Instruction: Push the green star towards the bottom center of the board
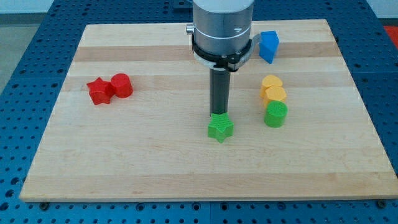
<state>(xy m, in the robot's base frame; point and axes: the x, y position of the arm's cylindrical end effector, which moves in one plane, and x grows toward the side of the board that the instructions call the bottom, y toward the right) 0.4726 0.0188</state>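
In the camera view, the green star (221,127) sits just right of the board's (155,174) middle, with my tip (219,116), a bare rod holding nothing, at its top edge. It looks light, rigid and likely to spin, so I would push squarely through its centre.

Robotics lab: wooden board (155,168) on blue perforated bench (37,37).

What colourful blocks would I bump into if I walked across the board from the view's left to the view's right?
Red star → red cylinder → green star, with my tip right at its top edge → then the yellow blocks, green cylinder and blue block, too level to order.
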